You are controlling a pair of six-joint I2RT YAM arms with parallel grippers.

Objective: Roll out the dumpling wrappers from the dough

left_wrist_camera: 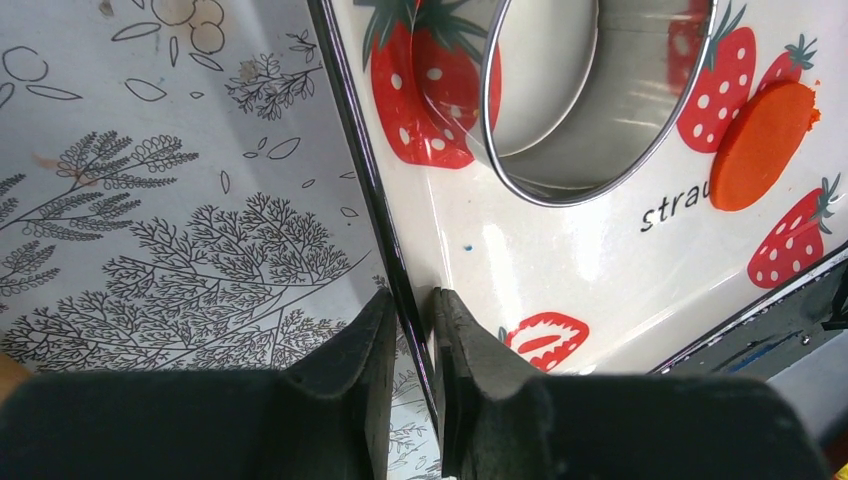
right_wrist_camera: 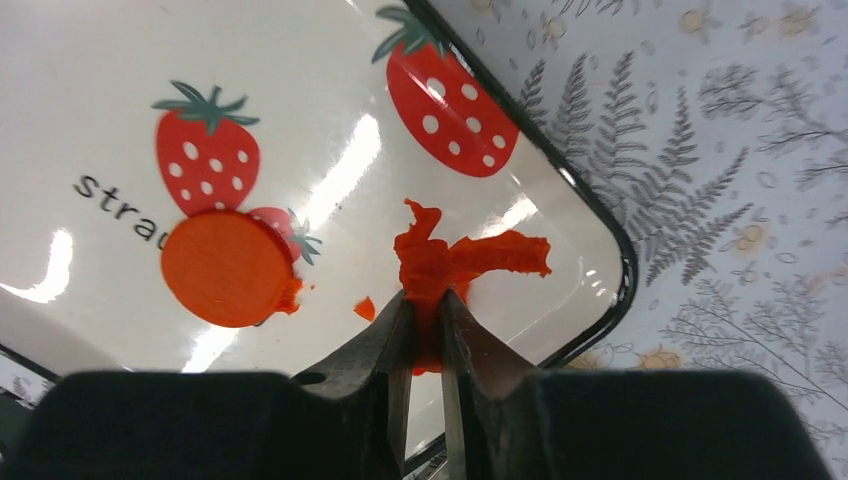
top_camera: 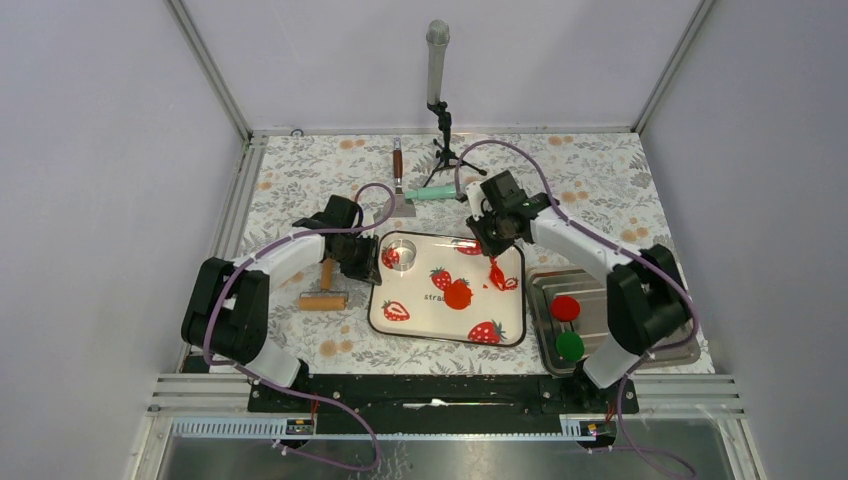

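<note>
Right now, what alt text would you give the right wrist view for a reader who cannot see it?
The right gripper pinches a ragged orange-red dough scrap near the corner of a strawberry-print tray. A flat round orange-red wrapper lies on the tray at the picture's left, and a leaf-patterned tablecloth shows beyond the rim.

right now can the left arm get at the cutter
Likely yes: the cutter sits ahead of the left end effector, nothing between, but that grips the tray rim and must let go first.
</note>
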